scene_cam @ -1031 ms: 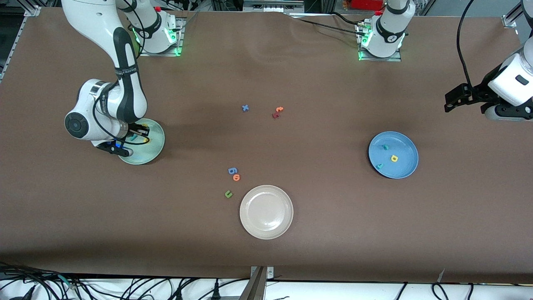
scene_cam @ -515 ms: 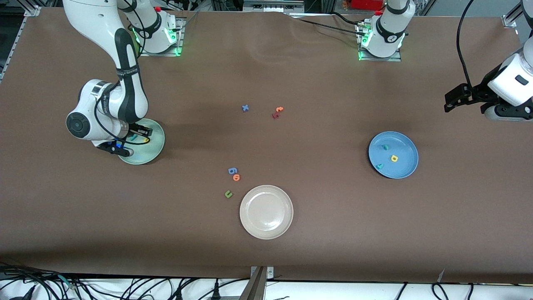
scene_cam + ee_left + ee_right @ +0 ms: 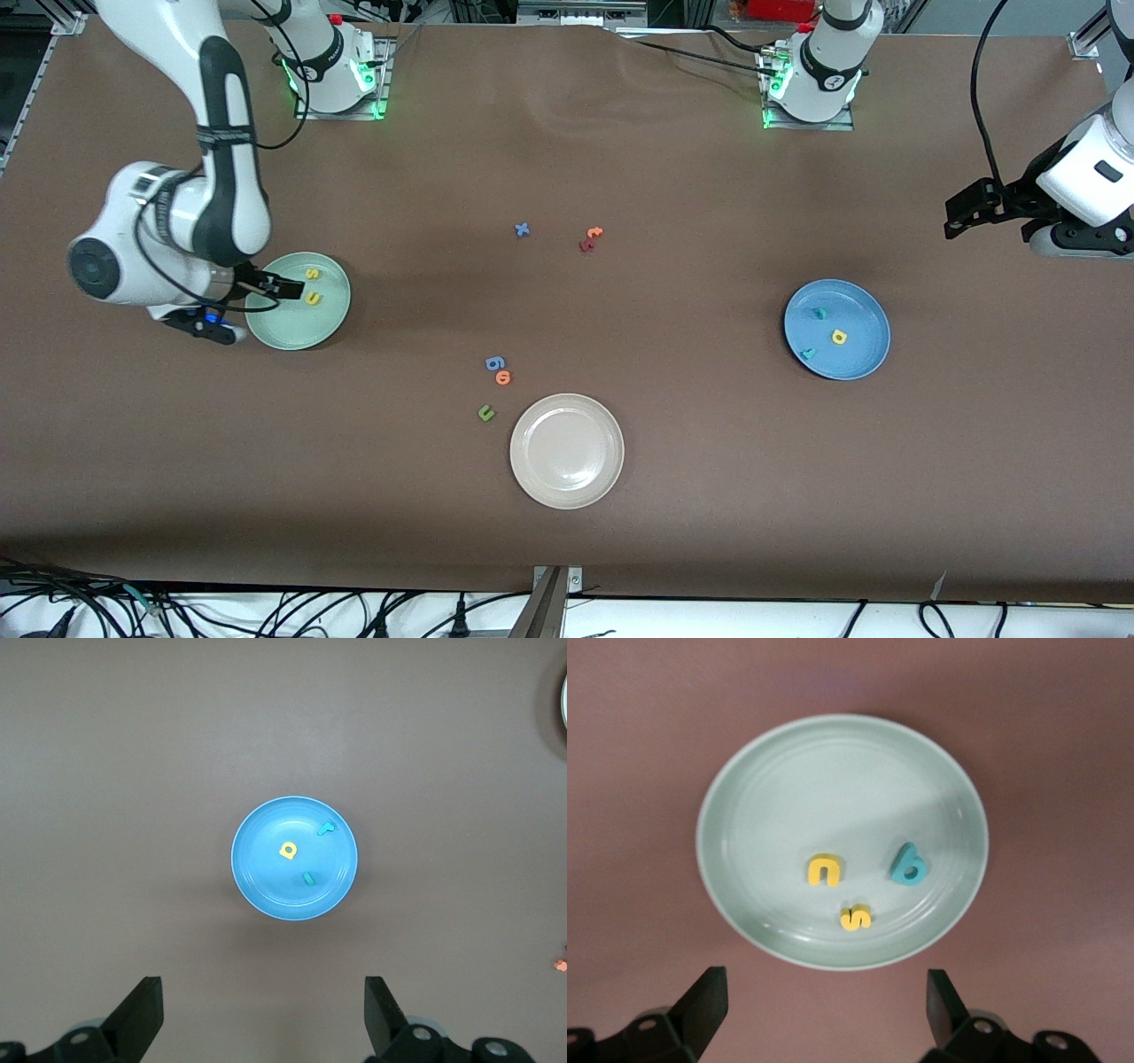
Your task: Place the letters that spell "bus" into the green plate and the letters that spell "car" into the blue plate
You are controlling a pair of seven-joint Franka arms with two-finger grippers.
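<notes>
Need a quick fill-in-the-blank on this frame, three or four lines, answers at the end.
1. The green plate holds ___ letters.
2. The teal letter in that plate is a ___.
3. The yellow a lies in the ___ plate.
4. The beige plate holds ___ letters.

Answers: three; b; blue; no

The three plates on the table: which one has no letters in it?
The beige-white plate, nearest the front camera, has none. The green plate holds a teal b and yellow u and s; the blue plate holds three letters too.
</notes>
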